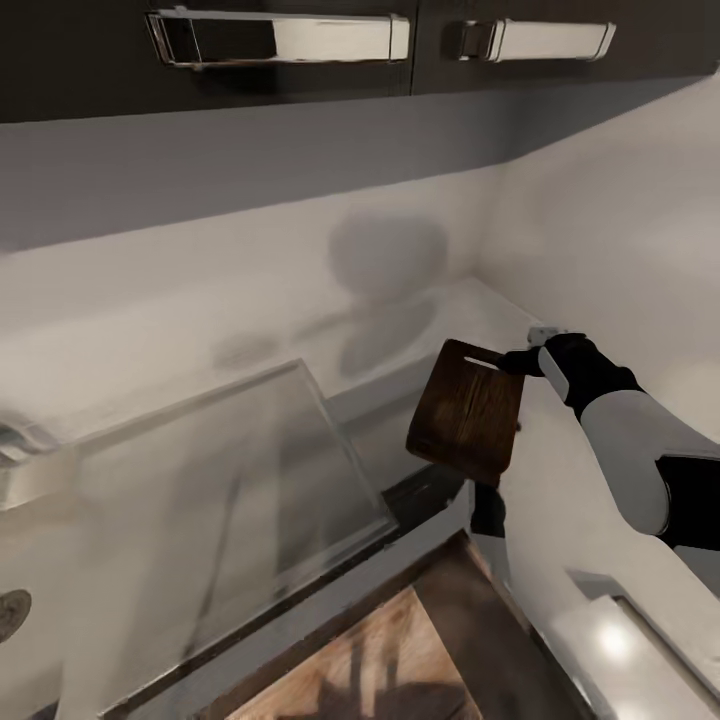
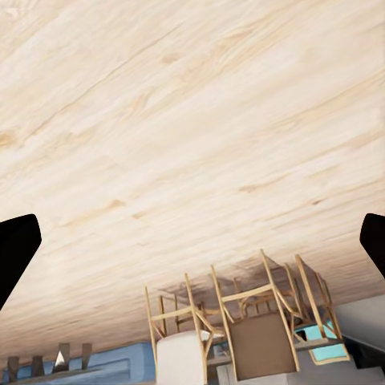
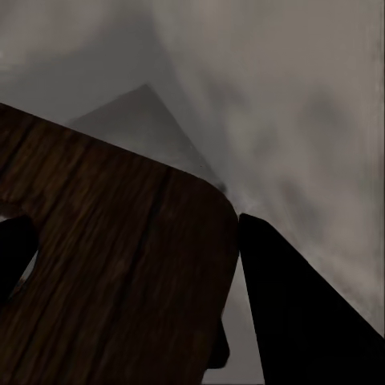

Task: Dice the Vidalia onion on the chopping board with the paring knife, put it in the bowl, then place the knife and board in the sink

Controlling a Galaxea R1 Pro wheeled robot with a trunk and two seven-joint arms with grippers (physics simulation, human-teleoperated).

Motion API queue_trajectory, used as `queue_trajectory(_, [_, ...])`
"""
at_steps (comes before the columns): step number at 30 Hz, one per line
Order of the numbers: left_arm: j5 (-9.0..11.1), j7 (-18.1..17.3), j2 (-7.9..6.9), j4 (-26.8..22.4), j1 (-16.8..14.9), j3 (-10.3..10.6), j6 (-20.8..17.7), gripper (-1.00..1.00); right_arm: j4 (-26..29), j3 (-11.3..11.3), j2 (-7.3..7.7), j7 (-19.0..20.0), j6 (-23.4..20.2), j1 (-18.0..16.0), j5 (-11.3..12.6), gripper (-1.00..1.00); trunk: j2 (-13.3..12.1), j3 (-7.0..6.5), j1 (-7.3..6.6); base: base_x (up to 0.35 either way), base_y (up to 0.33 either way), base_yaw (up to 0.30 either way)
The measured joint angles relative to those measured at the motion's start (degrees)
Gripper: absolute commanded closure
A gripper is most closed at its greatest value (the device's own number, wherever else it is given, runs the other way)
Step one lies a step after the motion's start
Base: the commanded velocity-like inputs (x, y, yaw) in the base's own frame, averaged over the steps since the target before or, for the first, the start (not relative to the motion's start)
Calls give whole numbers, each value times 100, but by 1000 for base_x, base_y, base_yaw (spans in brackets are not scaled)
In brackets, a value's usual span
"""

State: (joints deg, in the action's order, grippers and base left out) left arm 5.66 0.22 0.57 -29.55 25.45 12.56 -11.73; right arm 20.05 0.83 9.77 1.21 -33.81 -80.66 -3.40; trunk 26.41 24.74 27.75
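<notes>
My right gripper (image 1: 512,362) is shut on the chopping board (image 1: 467,424), a dark brown wooden board with a slot hole. It holds the board tilted in the air over the countertop (image 1: 430,320), just right of the sink (image 1: 215,470). In the right wrist view the chopping board (image 3: 120,273) lies between the dark fingers (image 3: 289,313) of the right gripper (image 3: 136,265). My left gripper (image 2: 192,249) is open over pale wooden floor with nothing between its fingers. The onion, paring knife and bowl are out of view.
The steel drainboard slopes down to a round drain (image 1: 10,612) at the left edge, with part of the tap (image 1: 15,442) above it. Dark wall cabinets with chrome handles (image 1: 280,38) hang overhead. Wooden chairs (image 2: 257,329) stand on the floor in the left wrist view.
</notes>
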Motion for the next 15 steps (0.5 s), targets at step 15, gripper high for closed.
queue_trajectory(15, [0, 0, -8, -6, 1, -7, 0, -100, -11, -11, -35, 3, 2, 0, -2, 100, 0, -137, 0, -323, 62, 47])
